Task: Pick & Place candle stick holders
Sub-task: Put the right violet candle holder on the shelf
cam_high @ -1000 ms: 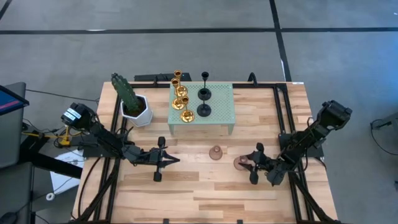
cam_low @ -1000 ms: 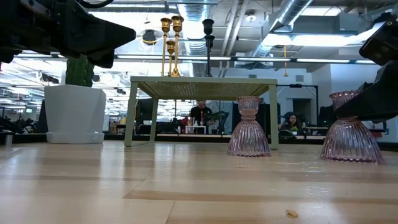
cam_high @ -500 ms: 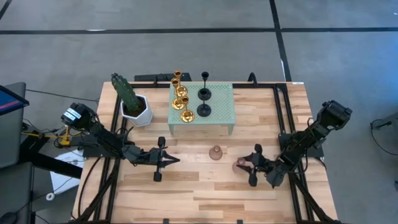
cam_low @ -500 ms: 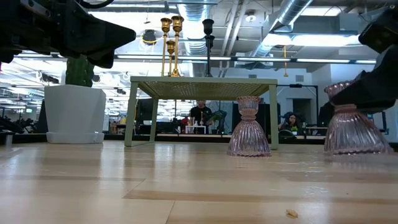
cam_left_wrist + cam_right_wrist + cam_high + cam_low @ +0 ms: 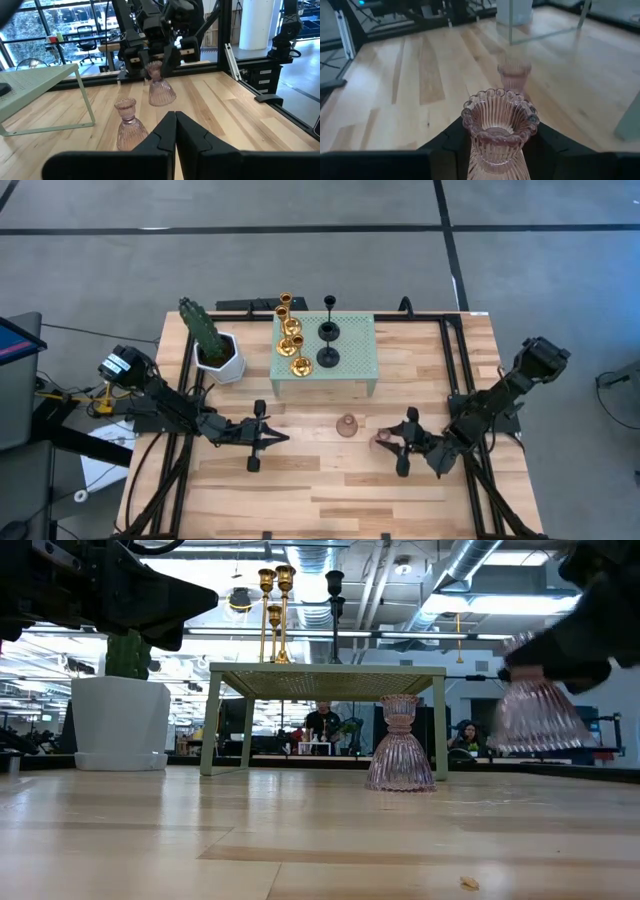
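Note:
My right gripper (image 5: pixel 404 444) is shut on a pinkish ribbed holder (image 5: pixel 535 708), held above the table at its right. The holder also shows in the right wrist view (image 5: pixel 500 120) and the left wrist view (image 5: pixel 160 91). A second pinkish holder (image 5: pixel 347 425) stands on its base just in front of the stand. Three gold holders (image 5: pixel 290 332) and two black ones (image 5: pixel 328 340) stand on the pale green perforated stand (image 5: pixel 355 352). My left gripper (image 5: pixel 278 438) is shut and empty, left of the table's middle. My right gripper pinches the holder's narrow neck (image 5: pixel 496 144), below its scalloped cup, between its two fingers (image 5: pixel 454 136). The fingers come level from the table's right side. The holder sits upright, its base (image 5: pixel 538 735) lifted clear of the table.
A green cactus in a white pot (image 5: pixel 214 348) stands at the far left beside the stand. Black frame rails (image 5: pixel 458 370) run along both sides of the table. Bare wood lies along the near edge (image 5: pixel 330 500).
My right gripper has risen and gone a little toward the table's left with the pinkish holder. The holder stood on the table a second ago and is now lifted clear, still upright.

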You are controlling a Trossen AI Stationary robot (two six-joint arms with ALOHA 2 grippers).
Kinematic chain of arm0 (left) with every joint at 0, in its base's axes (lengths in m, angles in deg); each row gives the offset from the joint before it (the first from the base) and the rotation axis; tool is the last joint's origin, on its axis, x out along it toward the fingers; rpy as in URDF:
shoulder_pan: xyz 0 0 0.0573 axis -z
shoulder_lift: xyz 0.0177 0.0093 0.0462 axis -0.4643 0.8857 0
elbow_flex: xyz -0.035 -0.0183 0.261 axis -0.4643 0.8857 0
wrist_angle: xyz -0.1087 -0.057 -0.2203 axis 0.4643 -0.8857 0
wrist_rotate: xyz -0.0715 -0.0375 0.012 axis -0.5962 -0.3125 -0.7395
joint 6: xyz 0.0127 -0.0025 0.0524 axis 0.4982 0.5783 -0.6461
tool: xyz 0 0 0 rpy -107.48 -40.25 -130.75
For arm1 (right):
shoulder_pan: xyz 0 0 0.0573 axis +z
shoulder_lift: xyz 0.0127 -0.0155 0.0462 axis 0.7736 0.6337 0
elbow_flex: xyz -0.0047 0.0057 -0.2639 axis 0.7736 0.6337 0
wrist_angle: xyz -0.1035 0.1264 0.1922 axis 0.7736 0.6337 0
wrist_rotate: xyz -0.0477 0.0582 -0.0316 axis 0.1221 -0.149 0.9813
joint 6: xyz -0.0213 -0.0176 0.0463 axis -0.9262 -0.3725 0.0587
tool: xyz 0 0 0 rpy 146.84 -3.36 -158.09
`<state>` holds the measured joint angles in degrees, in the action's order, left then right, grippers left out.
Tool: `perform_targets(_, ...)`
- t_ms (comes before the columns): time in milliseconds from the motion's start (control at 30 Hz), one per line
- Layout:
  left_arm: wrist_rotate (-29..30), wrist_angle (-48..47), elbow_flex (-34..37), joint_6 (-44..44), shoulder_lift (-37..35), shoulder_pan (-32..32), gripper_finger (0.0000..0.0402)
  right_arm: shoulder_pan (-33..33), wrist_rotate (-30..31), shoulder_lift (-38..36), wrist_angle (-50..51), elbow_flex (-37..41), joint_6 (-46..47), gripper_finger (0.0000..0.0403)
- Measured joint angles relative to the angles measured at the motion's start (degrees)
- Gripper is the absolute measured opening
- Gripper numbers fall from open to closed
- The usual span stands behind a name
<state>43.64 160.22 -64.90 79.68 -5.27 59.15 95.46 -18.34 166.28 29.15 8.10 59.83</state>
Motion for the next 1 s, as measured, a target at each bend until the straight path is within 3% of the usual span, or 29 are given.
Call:
perform_targets(333,0.0,-0.1,0.0,0.0,0.0,0.0,0.0007,-6.1,-0.9,-10.2,0.1,-3.0,-15.2,0.014)
perform_targets(633,0.0,-0.3,0.0,0.2,0.0,0.0,0.0007,-17.4,-14.6,-16.6,5.6,-9.8,-25.2,0.0125)
perform_targets(800,0.0,-1.4,0.0,0.2,0.0,0.0,0.0006,-25.1,-20.1,-16.7,15.7,-15.6,-26.1,0.0138)
perform_targets(1000,0.0,-2.5,0.0,0.2,0.0,0.0,0.0006,-35.1,-27.2,-16.8,17.6,-19.0,-30.8,0.0126)
